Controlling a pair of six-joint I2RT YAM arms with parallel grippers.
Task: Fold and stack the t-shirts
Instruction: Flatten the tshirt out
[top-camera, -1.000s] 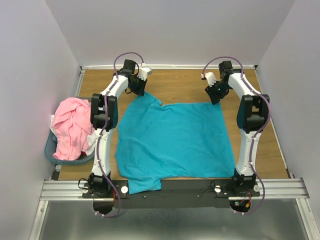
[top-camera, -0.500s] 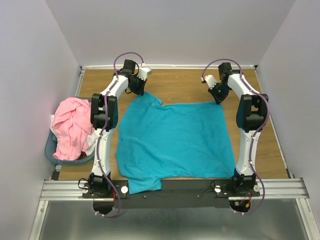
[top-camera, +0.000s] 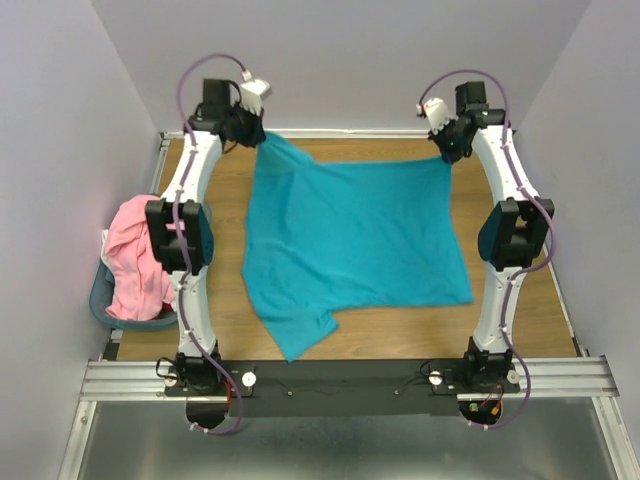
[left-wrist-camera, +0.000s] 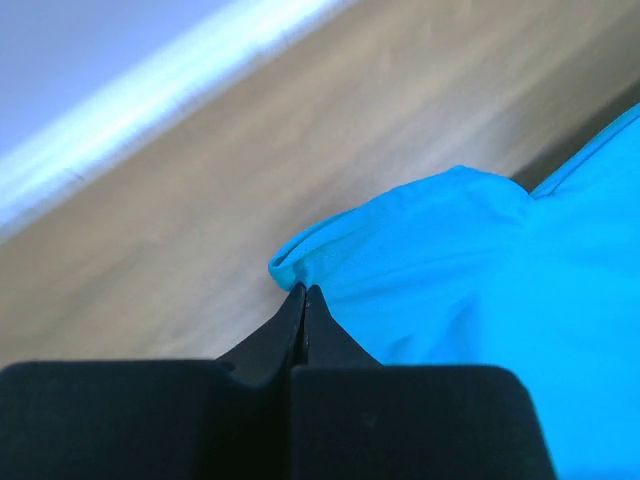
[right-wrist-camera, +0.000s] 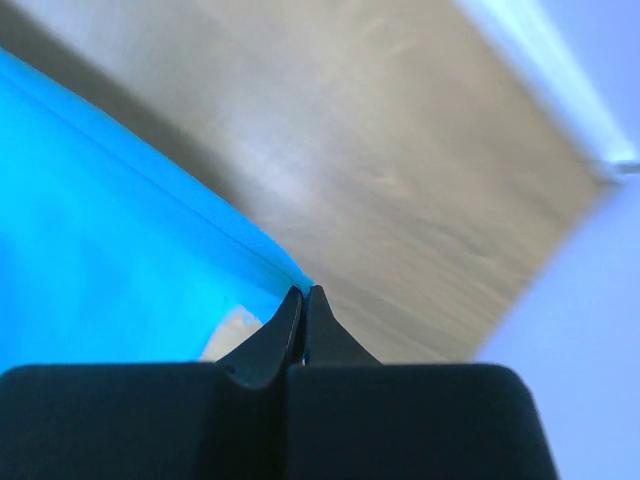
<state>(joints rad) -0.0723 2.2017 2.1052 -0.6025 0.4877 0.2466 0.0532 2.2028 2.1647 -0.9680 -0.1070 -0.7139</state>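
The teal t-shirt (top-camera: 350, 235) hangs stretched between both arms, its far edge lifted off the wooden table and its near part trailing down to it. My left gripper (top-camera: 256, 128) is shut on the shirt's far left corner (left-wrist-camera: 300, 265), high at the back left. Shut as well, my right gripper (top-camera: 452, 150) pinches the far right corner (right-wrist-camera: 290, 270) at the back right. The pink t-shirt (top-camera: 135, 255) lies crumpled in the basket at the left.
The blue-grey basket (top-camera: 112, 312) sits at the table's left edge beside the left arm. White walls close in the back and both sides. A metal rail (top-camera: 350, 375) with the arm bases runs along the near edge.
Both grippers closed on the teal shirt's far corners and rose up and back. The shirt's far edge lifted from the table and the cloth was drawn away from the near edge.
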